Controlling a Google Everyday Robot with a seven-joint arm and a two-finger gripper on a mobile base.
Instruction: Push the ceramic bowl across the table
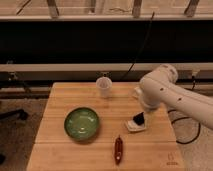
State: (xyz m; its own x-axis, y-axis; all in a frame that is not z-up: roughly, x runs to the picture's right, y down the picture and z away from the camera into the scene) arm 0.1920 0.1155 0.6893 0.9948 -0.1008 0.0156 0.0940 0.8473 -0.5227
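Sitting on the left half of the worktop (60, 100) is one green bowl (81, 123), round, shallow and glossy, with a darker rim. It stands upright on the light wooden planks, a little nearer the front edge than the back, and nothing touches it.

One white robot arm (165, 92) reaches in from the right side and bends down over the boards. Its single tool (137, 121) hangs well above the right-centre of the worktop, to the right of the bowl and apart from it, with a black item on a white one between the two. Whether the tool is open or closed cannot be told from this angle, and nothing can be seen held in it.

Other small things share the surface. One translucent white cup (104, 85) stands upright near the back edge, behind the bowl and to its right. One long, narrow red-brown item (118, 149) lies near the front edge, between the bowl and the tool and in front of both. One small white object (136, 91) shows at the back right, partly hidden by the arm.

One small dark logo (172, 162) marks the front right corner.
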